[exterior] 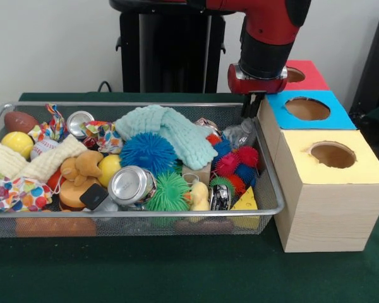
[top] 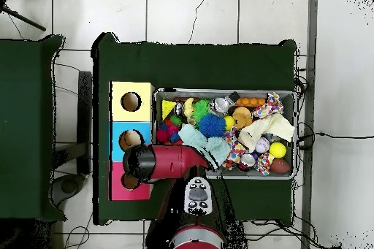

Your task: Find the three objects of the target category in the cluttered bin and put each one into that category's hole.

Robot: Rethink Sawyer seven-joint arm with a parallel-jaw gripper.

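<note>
The silver wire-mesh bin (exterior: 275, 203) fills the table's left and middle, packed with clutter. One see-through wrinkled plastic bottle (exterior: 239, 133) lies at the bin's far right corner, next to red and blue spiky balls. I make out no other clear bottles; the clutter may hide them. My gripper (exterior: 253, 107) hangs from the red arm just above that bottle, at the bin's rim next to the blue-topped box (exterior: 308, 109). Whether it touches the bottle is unclear. In the overhead view the arm (top: 157, 163) covers the gripper, and the bin (top: 223, 91) lies to its right.
Three wooden boxes with round holes stand in a row right of the bin: yellow-topped (exterior: 331, 165) nearest, blue, then red-topped (exterior: 305, 74). The bin holds crushed cans (exterior: 131, 185), spiky balls (exterior: 148, 153), a mint cloth (exterior: 170, 129), plush toys, baseballs and a cheese wedge (exterior: 244, 201).
</note>
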